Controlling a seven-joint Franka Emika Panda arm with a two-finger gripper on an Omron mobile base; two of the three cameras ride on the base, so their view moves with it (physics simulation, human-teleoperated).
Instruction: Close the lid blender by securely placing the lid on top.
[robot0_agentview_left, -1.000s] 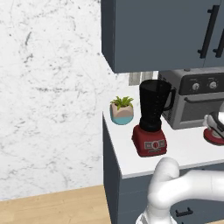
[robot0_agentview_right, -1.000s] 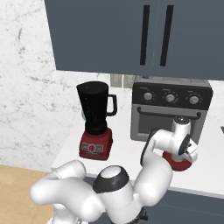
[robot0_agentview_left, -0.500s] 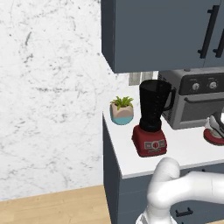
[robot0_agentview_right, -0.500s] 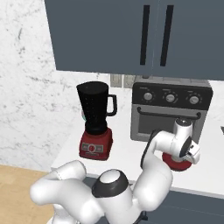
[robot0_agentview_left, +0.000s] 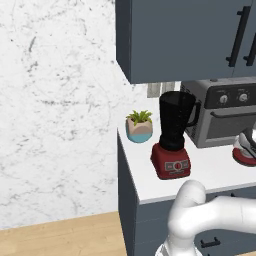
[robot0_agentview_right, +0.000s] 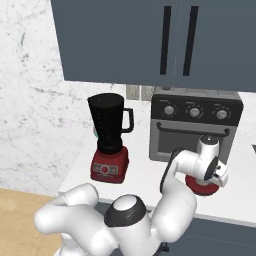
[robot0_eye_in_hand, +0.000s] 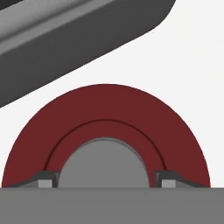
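— Fingertips (robot0_eye_in_hand: 43, 179) sit either side of the grey centre cap, spread about its width; whether they pinch it yet, I cannot tell.

— And beyond them?

— My gripper (robot0_eye_in_hand: 105, 181) hangs right over the lid (robot0_eye_in_hand: 105, 113), flat on the counter (robot0_eye_in_hand: 192, 57) before the toaster oven (robot0_agentview_right: 195, 125). It looks light, stiff, perhaps slick; I'd hold the cap. The blender (robot0_agentview_right: 110, 137) stands well away, jar open.

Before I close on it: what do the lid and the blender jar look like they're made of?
The lid: matte dark-red rim, probably plastic, no shine; its grey centre cap looks like dull plastic or rubber. The blender jar: dark, smoky and translucent, likely tinted plastic or glass; the render leaves that open. The tool has one fingertip at each side of the cap.
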